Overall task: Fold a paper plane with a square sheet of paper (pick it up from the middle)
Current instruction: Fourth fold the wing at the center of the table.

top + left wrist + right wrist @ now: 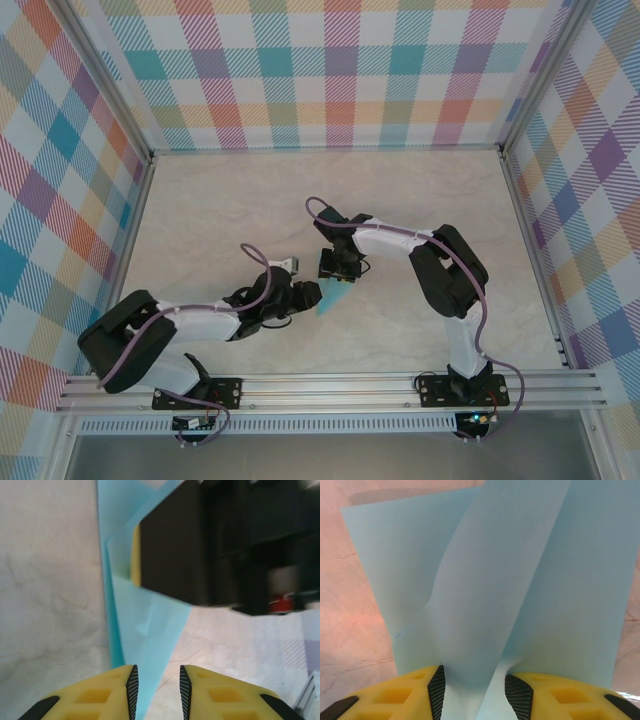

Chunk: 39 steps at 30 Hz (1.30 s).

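We see the light-blue paper plane (332,298), partly folded to a point, near the middle of the table (220,200), between the 2 grippers. The right gripper (475,672) has its jaws part open around a raised fold of the paper. The left gripper (157,672) has its jaws spread, and the paper's narrow end runs between them, close against 1 pad (132,690).

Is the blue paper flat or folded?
Folded. The blue paper narrows to a point, with creases and overlapping layers; a raised ridge sits between the right gripper's jaws.
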Tool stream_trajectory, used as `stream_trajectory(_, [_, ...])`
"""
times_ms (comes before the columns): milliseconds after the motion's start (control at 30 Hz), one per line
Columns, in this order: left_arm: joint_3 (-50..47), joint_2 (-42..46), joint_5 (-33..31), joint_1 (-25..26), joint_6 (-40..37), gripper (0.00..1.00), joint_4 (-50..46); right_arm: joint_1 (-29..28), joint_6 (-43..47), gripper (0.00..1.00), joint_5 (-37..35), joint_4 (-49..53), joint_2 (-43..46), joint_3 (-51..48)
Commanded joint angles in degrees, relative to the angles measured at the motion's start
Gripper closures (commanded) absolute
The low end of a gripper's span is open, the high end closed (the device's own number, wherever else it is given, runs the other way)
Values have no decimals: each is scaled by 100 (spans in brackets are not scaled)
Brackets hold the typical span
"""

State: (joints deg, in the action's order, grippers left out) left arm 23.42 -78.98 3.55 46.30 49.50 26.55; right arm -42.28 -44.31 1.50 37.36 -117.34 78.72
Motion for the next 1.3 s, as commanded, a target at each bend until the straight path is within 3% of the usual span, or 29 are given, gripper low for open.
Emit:
stream_trajectory(0, [-164, 504, -577, -21, 112, 68, -317, 85, 229, 55, -735, -59, -1245, -671])
stream_trajectory(267, [-260, 635, -371, -17, 109, 69, -166, 81, 180, 54, -808, 48, -1344, -602])
stream_trajectory(467, [-113, 78, 209, -7, 70, 73, 385, 80, 158, 54, -853, 130, -1430, -538])
stream_trajectory(767, [190, -741, 519, 84, 130, 82, 757, 80, 151, 54, -872, 152, -1465, -532])
stream_trajectory(1267, [455, -819, 738, 124, -18, 83, 1, 80, 142, 54, -871, 174, -1497, -490])
